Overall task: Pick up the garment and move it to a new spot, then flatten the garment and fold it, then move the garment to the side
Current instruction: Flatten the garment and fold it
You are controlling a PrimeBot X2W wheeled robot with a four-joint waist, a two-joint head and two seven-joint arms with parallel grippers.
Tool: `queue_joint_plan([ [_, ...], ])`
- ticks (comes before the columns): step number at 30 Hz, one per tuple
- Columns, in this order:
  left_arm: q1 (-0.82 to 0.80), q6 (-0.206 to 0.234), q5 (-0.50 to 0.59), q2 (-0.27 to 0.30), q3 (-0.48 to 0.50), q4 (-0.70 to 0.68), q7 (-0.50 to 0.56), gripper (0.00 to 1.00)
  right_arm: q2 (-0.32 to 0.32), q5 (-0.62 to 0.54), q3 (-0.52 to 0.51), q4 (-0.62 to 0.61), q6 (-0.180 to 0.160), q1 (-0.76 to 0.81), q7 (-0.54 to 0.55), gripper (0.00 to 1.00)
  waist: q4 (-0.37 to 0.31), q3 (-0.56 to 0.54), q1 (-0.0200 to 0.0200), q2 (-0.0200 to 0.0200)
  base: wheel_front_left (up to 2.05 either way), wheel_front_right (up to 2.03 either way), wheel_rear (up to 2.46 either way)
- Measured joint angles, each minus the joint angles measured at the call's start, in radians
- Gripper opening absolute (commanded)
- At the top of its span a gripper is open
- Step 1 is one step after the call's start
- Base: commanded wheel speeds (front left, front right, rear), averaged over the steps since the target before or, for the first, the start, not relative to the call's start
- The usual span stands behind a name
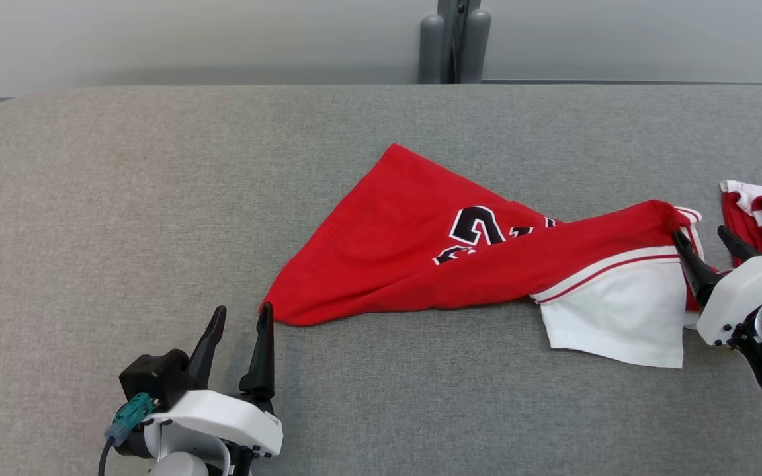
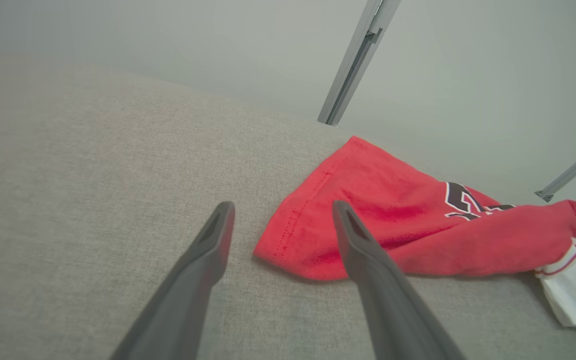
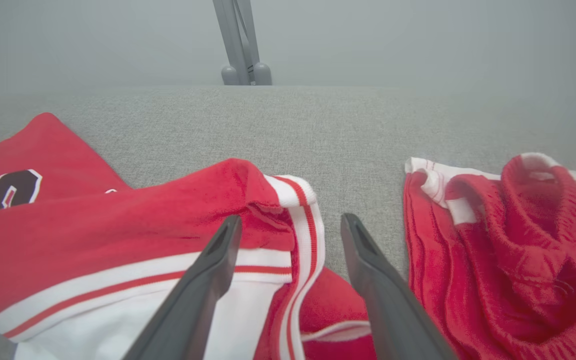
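Currently, the red garment (image 1: 421, 264) is laid crumpled on the desk (image 1: 156, 198); the left tool (image 1: 243, 308) and right tool (image 1: 701, 233) are held released at its ends.

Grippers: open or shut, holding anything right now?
Left gripper: open, empty, beside a corner of the red-and-white fabric jersey.
Right gripper: open, clamping nothing; the jersey's striped edge lies between its fingers.

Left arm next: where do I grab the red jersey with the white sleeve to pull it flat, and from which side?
Probably the near-left hem corner of the red jersey: it ends in a free point on the grey fabric table, right beside the open left gripper. Come in low from the robot's left, toward the stitched edge.
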Motion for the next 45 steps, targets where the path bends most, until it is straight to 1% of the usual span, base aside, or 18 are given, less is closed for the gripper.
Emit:
queue_joint_plan([
  [6, 0.002, 0.002, 0.0, 0.007, 0.001, -0.014, -0.002, 1.0, -0.045, 0.047, 0.027, -0.081, 0.0, 0.05, -0.099, 1.0, -0.047, -0.019, 0.0, 0.0, 0.0, 0.0, 0.0],
  [7, 0.004, 0.005, 0.008, 0.013, -0.001, -0.024, -0.005, 1.0, -0.058, 0.057, 0.027, -0.113, 0.0, 0.073, -0.125, 1.0, -0.062, -0.027, -0.0001, 0.0, 0.0, 0.0, 0.0],
  [8, 0.004, 0.005, 0.008, 0.013, -0.001, -0.024, -0.005, 1.0, -0.058, 0.057, 0.027, -0.113, 0.0, 0.073, -0.125, 1.0, -0.062, -0.027, -0.0001, 0.0, 0.0, 0.0, 0.0],
  [9, 0.006, 0.009, 0.014, 0.016, -0.001, -0.037, -0.005, 1.0, -0.066, 0.062, 0.013, -0.146, 0.0, 0.099, -0.149, 1.0, -0.074, -0.037, -0.0001, 0.0, 0.0, 0.0, 0.0],
  [12, 0.01, 0.011, 0.016, 0.019, -0.004, -0.049, -0.009, 1.0, -0.066, 0.061, -0.011, -0.182, 0.0, 0.129, -0.165, 1.0, -0.083, -0.048, 0.0, 0.0, 0.0, 0.0, 0.0],
  [16, 0.023, 0.018, 0.018, 0.027, -0.006, -0.066, -0.008, 1.0, -0.054, 0.021, -0.085, -0.257, 0.0, 0.195, -0.175, 1.0, -0.096, -0.07, -0.0001, 0.0, 0.0, 0.0, 0.0],
  [21, 0.053, 0.03, 0.018, 0.036, -0.007, -0.091, -0.003, 1.0, 0.0, -0.076, -0.228, -0.378, 0.0, 0.302, -0.179, 1.0, -0.101, -0.098, 0.0, 0.0, 0.0, 0.0, 0.0],
  [26, 0.105, 0.053, 0.014, 0.048, 0.012, -0.121, -0.004, 1.0, 0.091, -0.199, -0.356, -0.5, 0.0, 0.431, -0.179, 1.0, -0.096, -0.126, -0.0001, 0.0, 0.0, 0.0, 0.0],
  [30, 0.148, 0.073, 0.013, 0.068, 0.032, -0.152, -0.005, 1.0, 0.168, -0.294, -0.431, -0.582, 0.0, 0.507, -0.18, 1.0, -0.091, -0.145, -0.0001, 0.0, 0.0, 0.0, 0.0],
  [34, 0.198, 0.094, 0.005, 0.077, 0.051, -0.189, -0.009, 1.0, 0.235, -0.369, -0.475, -0.649, 0.0, 0.561, -0.164, 1.0, -0.085, -0.166, 0.0, 0.0, 0.0, 0.0, 0.0],
  [37, 0.238, 0.102, 0.003, 0.081, 0.054, -0.215, -0.009, 1.0, 0.277, -0.402, -0.495, -0.689, 0.0, 0.595, -0.145, 1.0, -0.08, -0.182, -0.0001, 0.0, 0.0, 0.0, 0.0],
  [41, 0.276, 0.108, 0.001, 0.089, 0.054, -0.234, -0.001, 1.0, 0.313, -0.429, -0.511, -0.724, 0.0, 0.631, -0.12, 1.0, -0.069, -0.197, 0.0, 0.0, 0.0, 0.0, 0.0],
  [45, 0.29, 0.115, -0.003, 0.094, 0.054, -0.242, 0.0, 1.0, 0.332, -0.439, -0.517, -0.742, 0.0, 0.656, -0.102, 1.0, -0.061, -0.207, 0.0, 0.0, 0.0, 0.0, 0.0],
])
